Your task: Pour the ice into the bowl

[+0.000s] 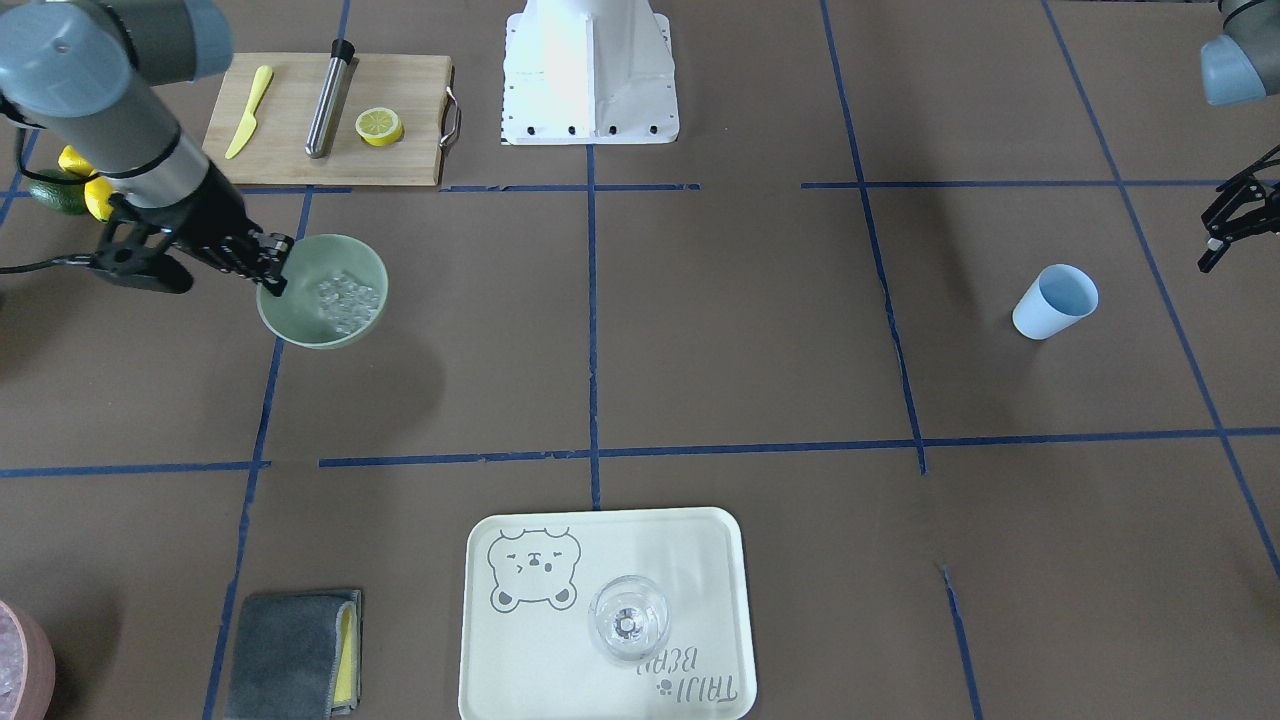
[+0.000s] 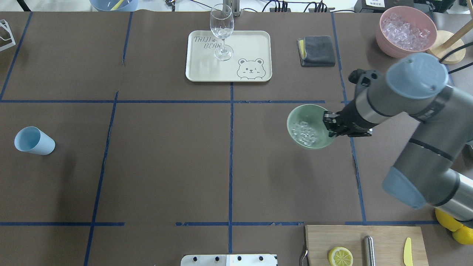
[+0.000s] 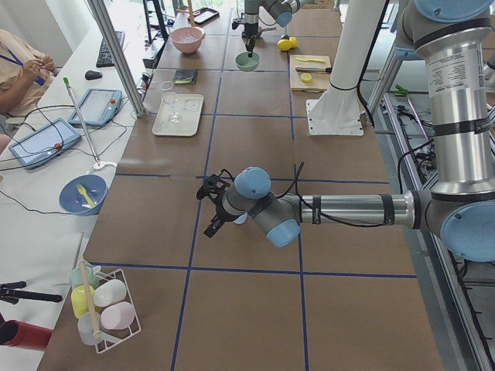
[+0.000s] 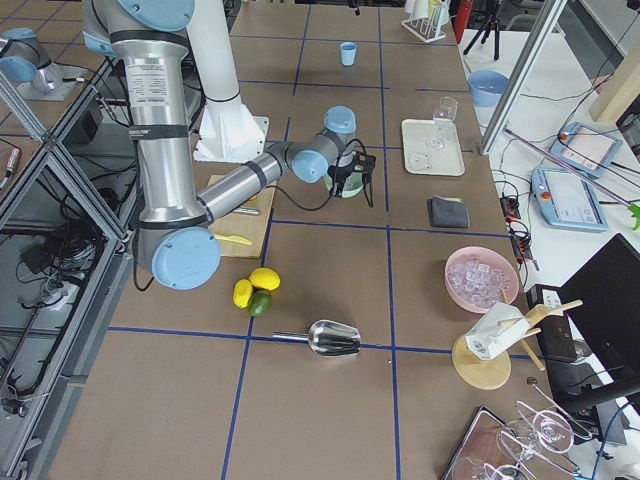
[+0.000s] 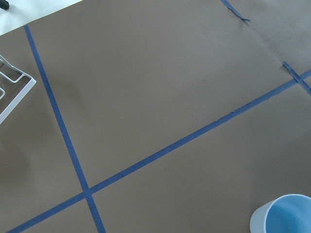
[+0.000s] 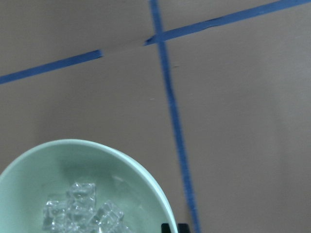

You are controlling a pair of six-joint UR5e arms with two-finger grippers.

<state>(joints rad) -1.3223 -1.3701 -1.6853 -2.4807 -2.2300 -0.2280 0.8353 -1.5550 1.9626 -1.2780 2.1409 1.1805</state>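
Nearest the front-facing camera sits a cream tray (image 1: 520, 660) printed with a bear, carrying a clear wine glass (image 1: 628, 620) upright. Beside it on the counter (image 1: 740, 320) lies a folded grey cloth (image 1: 290, 650), and a pink container (image 1: 20, 660) shows at the corner.

Farther in, the right tool (image 1: 272, 270) is clenched on the rim of the mint-green bowl (image 1: 300, 325). The ice (image 1: 345, 297) lies piled inside the bowl as a cluster of small clear cubes. The bowl's shadow falls apart from it, so it looks lifted off the counter.

Across the counter, a pale blue cup (image 1: 1055, 302) stands well apart from the bowl. The left tool (image 1: 1206, 242) hangs near the cup, released and holding nothing.

Farthest back, a wooden cutting board (image 1: 400, 165) bears a lemon half (image 1: 379, 126), a yellow knife (image 1: 248, 112) and a metal rod (image 1: 328, 100).
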